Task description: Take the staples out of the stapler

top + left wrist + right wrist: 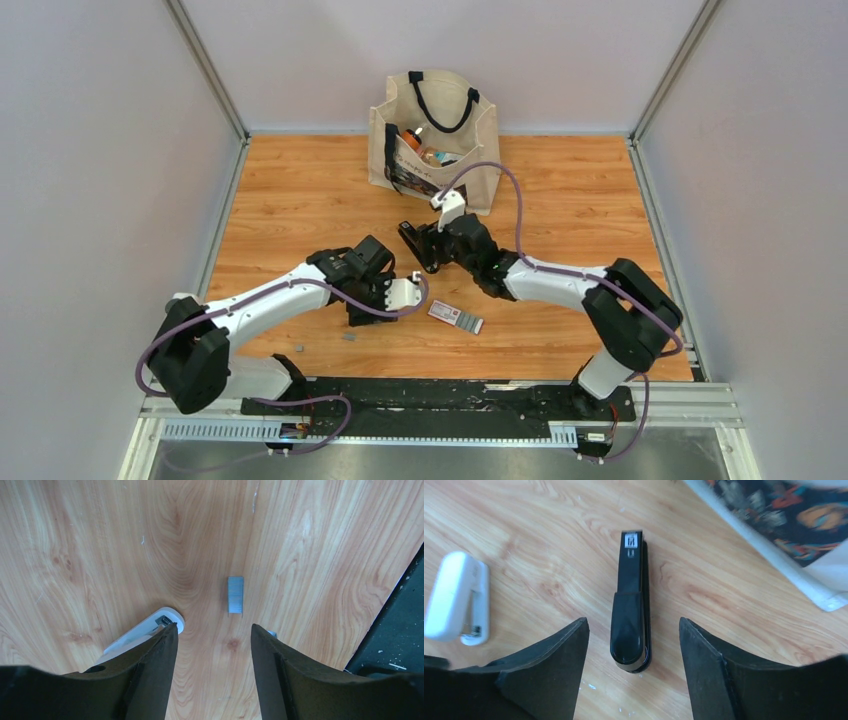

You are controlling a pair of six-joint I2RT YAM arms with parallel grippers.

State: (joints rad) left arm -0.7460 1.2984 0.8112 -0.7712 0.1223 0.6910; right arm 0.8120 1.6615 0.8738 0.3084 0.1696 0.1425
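Stapler (630, 605) flat on the counter (300, 200) between spread right jaws; loose staples (235, 595) lie by the left arm.
From above, both arms reach inward, with a canvas tote bag (435, 140) at the far edge and a small red-and-white box (456, 317) between them. Left wrist: the left jaws are released and hold nothing, with a short grey strip of staples just beyond them and a white bar (145, 630) beside one finger. Right wrist: the right jaws are released on either side of the stapler's rounded end without touching it. The white bar lies well off to one side.
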